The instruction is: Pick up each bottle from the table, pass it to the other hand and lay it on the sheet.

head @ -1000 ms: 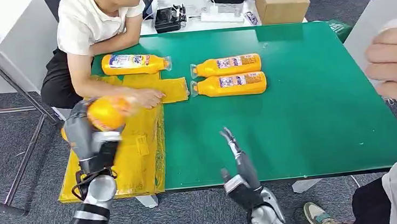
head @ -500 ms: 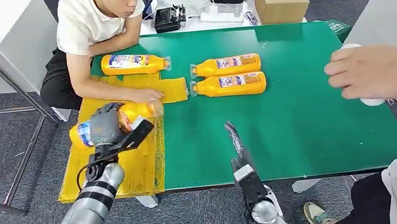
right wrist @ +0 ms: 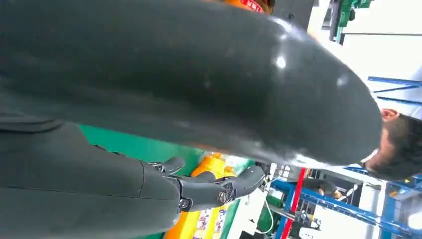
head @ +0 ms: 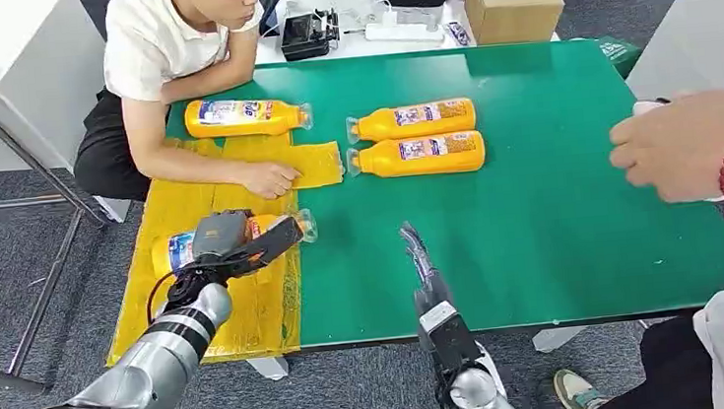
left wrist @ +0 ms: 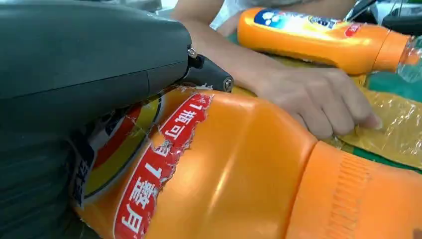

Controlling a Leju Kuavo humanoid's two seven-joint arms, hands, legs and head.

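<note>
Four bottles are in view: one held bottle lies low over the sheet, gripped around its body by the left hand; the left wrist view shows the grey cover pressed on its torn label. A far bottle lies at the sheet's far edge, partly on the green table; whether it counts as delivered cannot be told. A pair of bottles lies side by side on the table beyond the sheet's right border, untouched, so by judgement at least two full cycles remain. The right hand stands just right of the sheet at the table's near edge, fingers straight and apart, holding nothing. A seated person's hand rests on the sheet beyond the held bottle; a second person's hand hovers well right of the sheet. Against the frames before, the held bottle has come down from chest height, turned from end-on to lying flat along the sheet, and shifted right so its cap reaches the sheet's right border; the right hand has barely moved; the second person's hand has reached further left. Release onto the sheet appears to be the step pending.
</note>
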